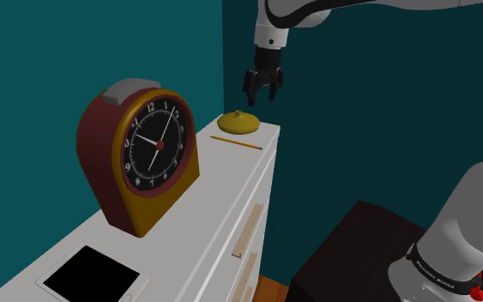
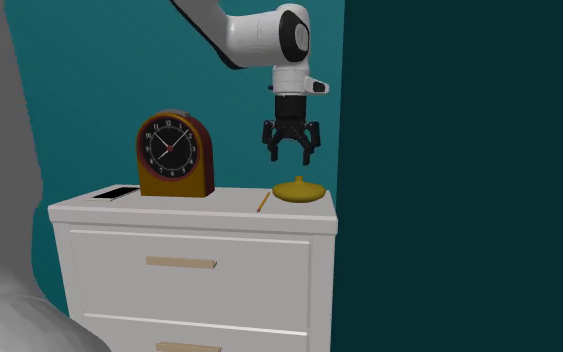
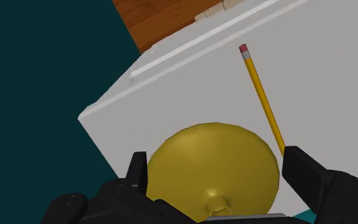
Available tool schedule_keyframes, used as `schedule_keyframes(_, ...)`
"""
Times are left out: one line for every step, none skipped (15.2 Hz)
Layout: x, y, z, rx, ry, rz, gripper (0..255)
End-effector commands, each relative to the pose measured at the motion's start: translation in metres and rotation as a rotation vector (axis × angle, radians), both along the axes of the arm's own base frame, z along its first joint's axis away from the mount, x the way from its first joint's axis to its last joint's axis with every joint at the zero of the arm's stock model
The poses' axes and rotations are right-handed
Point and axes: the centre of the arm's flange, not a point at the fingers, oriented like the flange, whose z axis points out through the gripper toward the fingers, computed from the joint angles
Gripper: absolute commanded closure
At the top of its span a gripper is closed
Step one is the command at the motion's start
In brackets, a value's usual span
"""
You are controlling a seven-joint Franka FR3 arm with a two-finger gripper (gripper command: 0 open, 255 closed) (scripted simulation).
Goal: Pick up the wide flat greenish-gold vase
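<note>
Where pencil (image 3: pixel 261 95) lies beside vase (image 3: pixel 212 164), clock (image 1: pixel 141 154) apart

A white dresser (image 2: pixel 194 238) with pale wooden drawer handles (image 2: pixel 180 263) carries four things on its top: a flat black-screened tablet (image 1: pixel 92 277) at one end, a red and gold clock (image 1: pixel 141 154) beside it, then a yellow pencil (image 1: pixel 237 143), and a squat golden vase (image 1: pixel 238 123) near the far corner

Smooth, softly glossy gold vase (image 3: pixel 212 159), matt white dresser (image 3: pixel 190 89), wood-grain floor (image 3: pixel 165 22)

Teal walls (image 1: pixel 25 51); white dresser (image 2: pixel 189 300); wood floor (image 3: pixel 165 19).
</note>
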Motion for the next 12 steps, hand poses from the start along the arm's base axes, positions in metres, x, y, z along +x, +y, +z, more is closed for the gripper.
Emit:
schedule_keyframes(0.024, 0.006, -0.003, -0.009, -0.009, 0.005, 0)
schedule_keyframes(0.036, 0.009, -0.004, -0.013, -0.013, 0.008, 0)
schedule_keyframes(0.048, 0.012, -0.005, -0.018, -0.017, 0.01, 0)
schedule_keyframes(0.06, 0.016, -0.006, -0.022, -0.021, 0.013, 0)
schedule_keyframes(0.073, 0.02, -0.007, -0.027, -0.026, 0.015, 0)
schedule_keyframes(0.085, 0.023, -0.008, -0.031, -0.03, 0.018, 0)
schedule_keyframes(0.091, 0.025, -0.008, -0.033, -0.032, 0.019, 0)
schedule_keyframes(0.091, 0.025, -0.014, -0.033, -0.032, 0.019, 0)
schedule_keyframes(0.091, 0.025, -0.019, -0.033, -0.032, 0.019, 0)
schedule_keyframes(0.091, 0.025, -0.024, -0.033, -0.032, 0.019, 0)
schedule_keyframes(0.091, 0.025, -0.03, -0.033, -0.032, 0.019, 0)
schedule_keyframes(0.091, 0.025, -0.035, -0.033, -0.032, 0.019, 0)
